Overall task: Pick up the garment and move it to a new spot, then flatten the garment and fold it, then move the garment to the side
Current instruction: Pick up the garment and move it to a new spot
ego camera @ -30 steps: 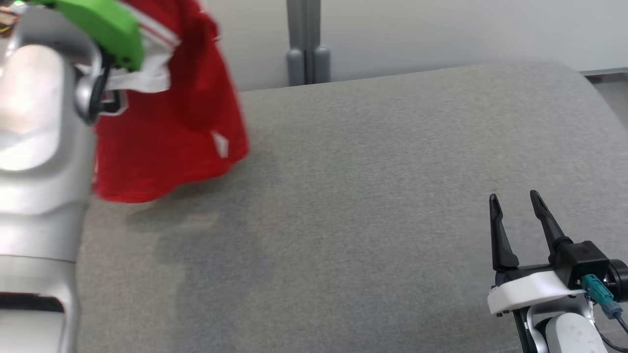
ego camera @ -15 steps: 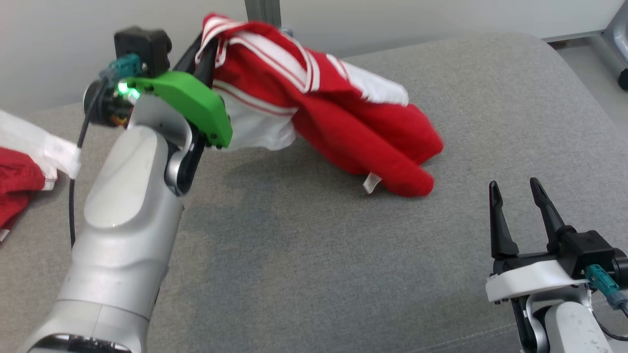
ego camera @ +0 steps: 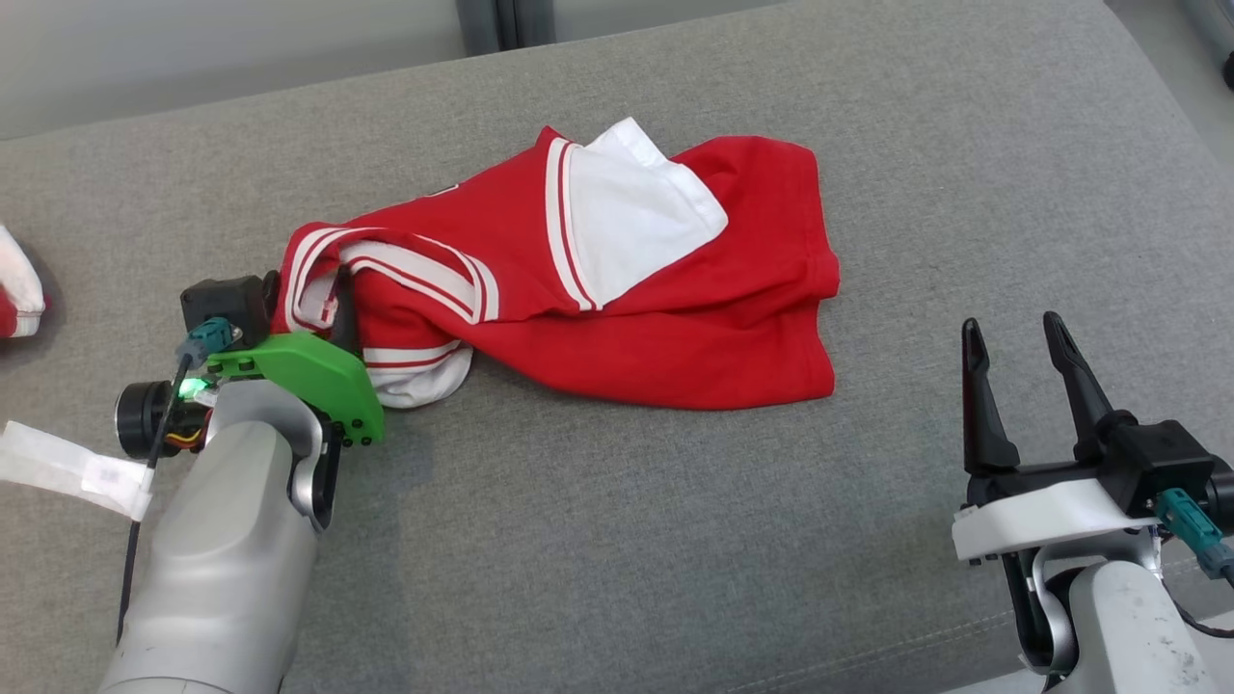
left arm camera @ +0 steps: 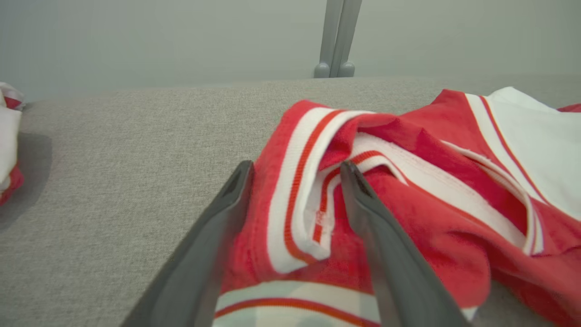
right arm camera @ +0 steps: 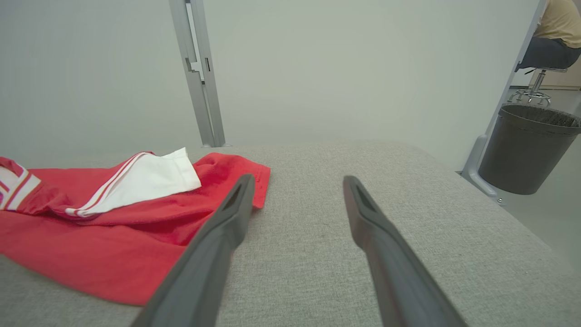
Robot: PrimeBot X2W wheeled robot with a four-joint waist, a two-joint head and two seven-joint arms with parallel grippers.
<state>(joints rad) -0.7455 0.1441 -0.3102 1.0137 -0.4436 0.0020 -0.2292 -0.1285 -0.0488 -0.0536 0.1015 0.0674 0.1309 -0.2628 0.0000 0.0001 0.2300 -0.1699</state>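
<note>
Red-and-white jersey: rumpled, one white panel turned over, lying mid-surface toward the far edge of the grey cushion. Relocation apparently done; flattening, folding and setting aside outstanding. Left gripper: fingers spread, straddling the striped trim, seemingly not pinching it. Right gripper: spread, empty, near the front right corner.

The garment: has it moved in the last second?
Yes. The garment hung left of the grey post; now it lies on the grey surface, mostly right of it.

left gripper: fingers parted, low | right gripper: fingers parted, pointing forward
</note>
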